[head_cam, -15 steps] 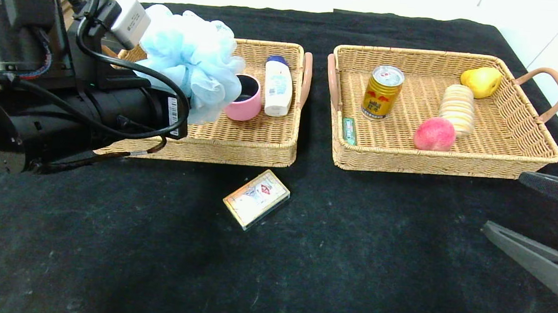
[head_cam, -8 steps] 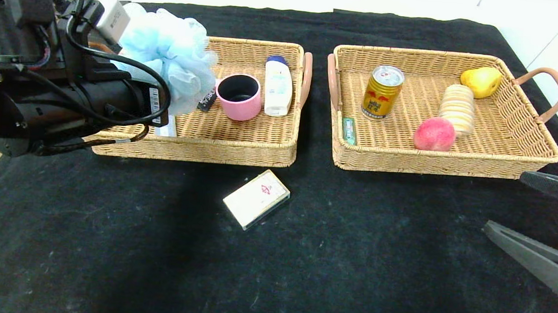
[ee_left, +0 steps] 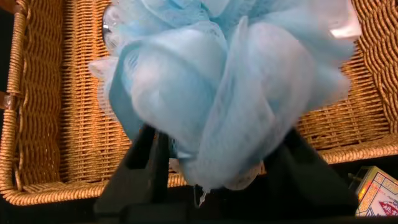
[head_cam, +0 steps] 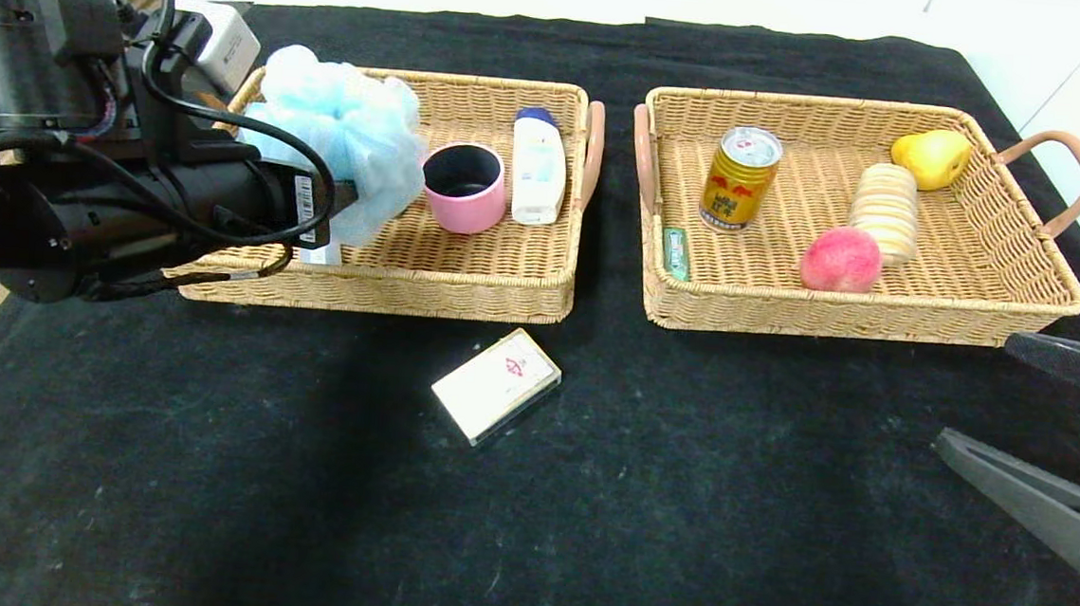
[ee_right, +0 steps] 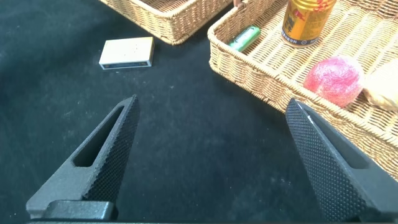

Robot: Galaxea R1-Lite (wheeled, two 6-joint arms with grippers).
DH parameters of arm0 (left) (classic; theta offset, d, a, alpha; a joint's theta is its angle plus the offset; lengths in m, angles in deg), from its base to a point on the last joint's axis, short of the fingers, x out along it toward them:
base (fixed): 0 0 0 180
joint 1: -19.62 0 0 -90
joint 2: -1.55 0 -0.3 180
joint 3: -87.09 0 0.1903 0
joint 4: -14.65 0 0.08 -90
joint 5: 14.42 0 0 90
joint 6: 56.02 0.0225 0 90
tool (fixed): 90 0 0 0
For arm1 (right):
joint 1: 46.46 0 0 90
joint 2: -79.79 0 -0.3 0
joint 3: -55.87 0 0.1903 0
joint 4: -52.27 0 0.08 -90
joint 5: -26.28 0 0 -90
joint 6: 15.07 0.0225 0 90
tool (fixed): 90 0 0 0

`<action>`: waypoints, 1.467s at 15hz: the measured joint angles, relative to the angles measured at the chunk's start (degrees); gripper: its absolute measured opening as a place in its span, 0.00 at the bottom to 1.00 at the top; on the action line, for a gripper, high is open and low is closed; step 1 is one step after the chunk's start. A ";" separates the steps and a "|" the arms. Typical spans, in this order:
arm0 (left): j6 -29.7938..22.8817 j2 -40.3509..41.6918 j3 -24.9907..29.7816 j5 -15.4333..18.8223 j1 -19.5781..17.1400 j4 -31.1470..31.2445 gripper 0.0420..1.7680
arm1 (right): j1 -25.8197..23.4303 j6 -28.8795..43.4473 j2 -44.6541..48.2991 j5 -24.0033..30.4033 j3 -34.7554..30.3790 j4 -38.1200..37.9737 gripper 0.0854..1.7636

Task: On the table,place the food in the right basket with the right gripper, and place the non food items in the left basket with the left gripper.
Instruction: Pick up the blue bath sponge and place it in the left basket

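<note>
Two baskets [head_cam: 503, 291], one blue loofah [head_cam: 352, 133] in left tool [ee_left: 211, 155], one card box [head_cam: 496, 386]

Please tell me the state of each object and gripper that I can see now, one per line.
left gripper: opening around the blue bath sponge, over the left basket
right gripper: open, holding nothing
pink cup: upright, in left basket
lotion bottle: lying down, in left basket
gold can: upright, in right basket
card box: flat on table, outside baskets
</note>
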 joint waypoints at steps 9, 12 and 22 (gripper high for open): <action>1.08 0.33 -0.11 -0.05 0.22 1.10 0.83 | 0.04 -0.09 -0.11 0.00 -0.11 0.00 0.97; 2.84 2.21 0.24 0.17 1.82 3.85 0.88 | 0.06 -0.12 -0.11 0.04 -0.23 0.00 0.97; 2.65 5.33 0.66 1.74 17.07 19.72 0.94 | 1.16 -1.22 1.02 -0.11 -0.87 -0.02 0.97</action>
